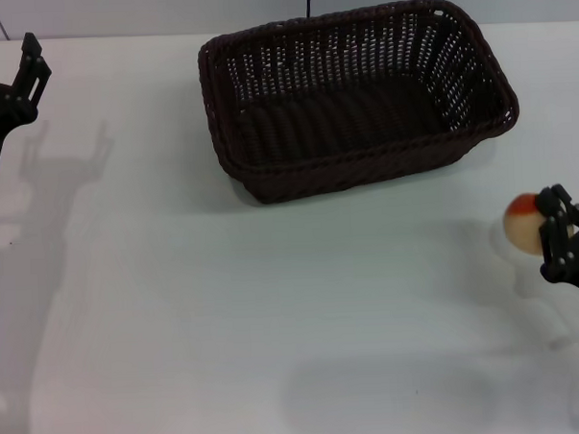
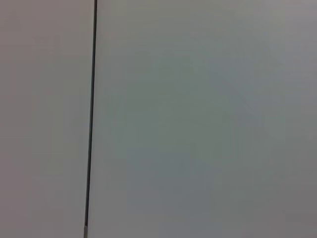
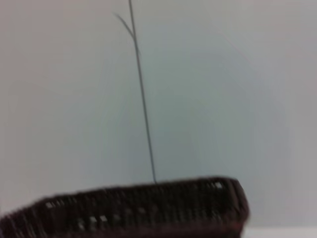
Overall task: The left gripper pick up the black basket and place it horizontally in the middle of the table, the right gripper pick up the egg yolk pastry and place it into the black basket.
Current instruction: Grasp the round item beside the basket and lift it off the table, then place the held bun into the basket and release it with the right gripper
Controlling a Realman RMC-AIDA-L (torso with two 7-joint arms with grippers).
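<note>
Black basket [image 1: 358, 97] bare inside on table [image 1: 227, 316]; right gripper [image 1: 557, 232] fingers clamped on egg yolk pastry [image 1: 522, 223].

Ahead of my wrist — the dark woven wicker basket [image 3: 148, 210], its rim blurred, against a pale wall with a thin dark line [image 3: 142, 99].

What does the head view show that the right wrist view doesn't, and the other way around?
Only the head view shows the white table, the left gripper off at the table's far left, and the right gripper shut on the egg yolk pastry near the right edge, plus the inside of the black basket, which has nothing in it. Only the right wrist view shows the basket side-on. Both share the basket, with a thin dark line running up the pale wall behind it.
</note>
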